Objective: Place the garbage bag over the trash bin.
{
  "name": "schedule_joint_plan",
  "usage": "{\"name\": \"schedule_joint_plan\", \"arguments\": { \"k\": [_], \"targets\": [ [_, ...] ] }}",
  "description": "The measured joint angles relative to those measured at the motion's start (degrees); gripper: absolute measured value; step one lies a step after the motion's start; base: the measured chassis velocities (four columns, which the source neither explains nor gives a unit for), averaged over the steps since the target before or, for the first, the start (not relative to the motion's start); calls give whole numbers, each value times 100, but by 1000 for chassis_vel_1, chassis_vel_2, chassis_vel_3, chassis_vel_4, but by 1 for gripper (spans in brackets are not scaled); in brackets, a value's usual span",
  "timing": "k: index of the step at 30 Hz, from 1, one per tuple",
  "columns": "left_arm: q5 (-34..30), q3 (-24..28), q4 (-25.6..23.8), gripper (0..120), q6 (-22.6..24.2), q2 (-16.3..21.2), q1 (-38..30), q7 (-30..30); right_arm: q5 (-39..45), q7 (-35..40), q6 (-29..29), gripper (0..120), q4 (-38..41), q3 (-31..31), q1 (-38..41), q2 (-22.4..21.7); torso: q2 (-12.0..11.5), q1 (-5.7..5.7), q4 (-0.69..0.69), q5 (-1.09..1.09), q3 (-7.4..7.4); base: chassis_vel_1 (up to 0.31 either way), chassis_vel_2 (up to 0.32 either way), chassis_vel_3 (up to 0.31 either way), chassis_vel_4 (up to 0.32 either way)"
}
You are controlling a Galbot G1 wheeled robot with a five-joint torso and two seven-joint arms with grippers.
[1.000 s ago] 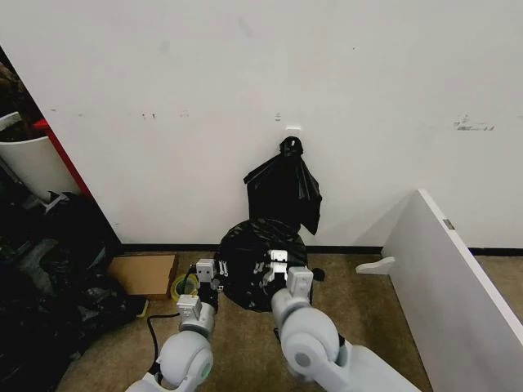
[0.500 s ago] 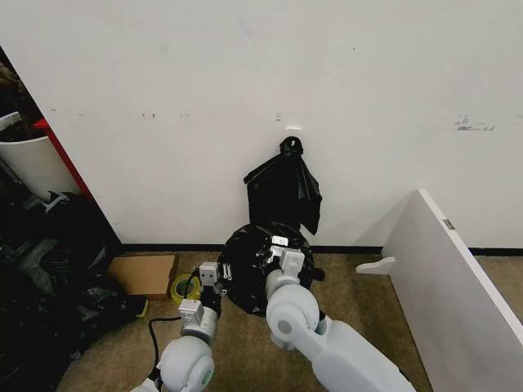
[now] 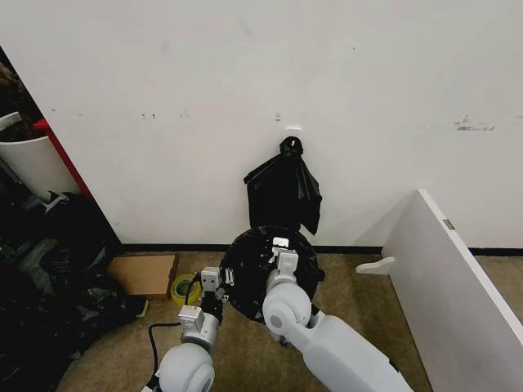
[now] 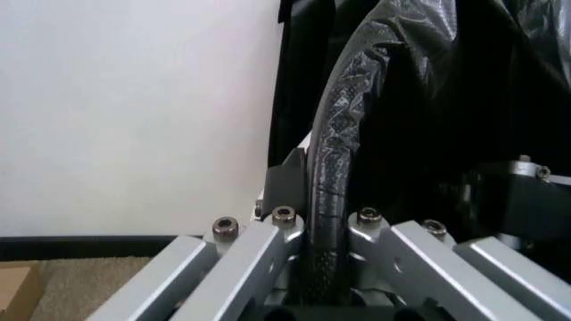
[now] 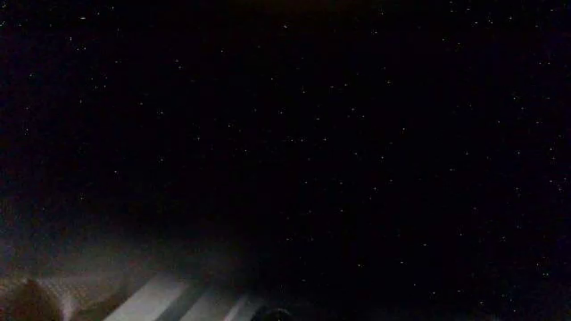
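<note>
While the bag [image 3: 253, 278] sits draped over the bin on the floor against the wall, just below a knotted black bunch [image 3: 283, 192] hanging there, the left gripper [image 3: 217, 282] has its jaws closed on the bag-covered rim [image 4: 335, 160] at the bin's left side. The right gripper [image 3: 282, 249] reaches into the bag's dark mouth; whether its jaws are apart cannot be told.
</note>
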Motion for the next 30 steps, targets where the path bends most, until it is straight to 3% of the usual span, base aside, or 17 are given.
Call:
{"name": "schedule_joint_plan", "arguments": {
  "k": [10, 19, 30],
  "targets": [
    [-107, -12, 3, 1, -12, -19, -1, 36, -125, -117, -298, 0, 681, -187, -187, -438, 0, 0, -1, 0, 0, 0, 0, 0, 0],
    [82, -23, -22, 1, -208, 85, 82, 219, -464, -177, -188, 0, -45, -230, -27, -228, 0, 0, 1, 1, 0, 0, 0, 0, 0],
    [282, 12, -33, 1, -314, 130, 190, 347, -480, -86, -290, 0, -314, -305, 7, -237, 0, 0, 0, 0, 0, 0, 0, 0, 0]
  ]
}}
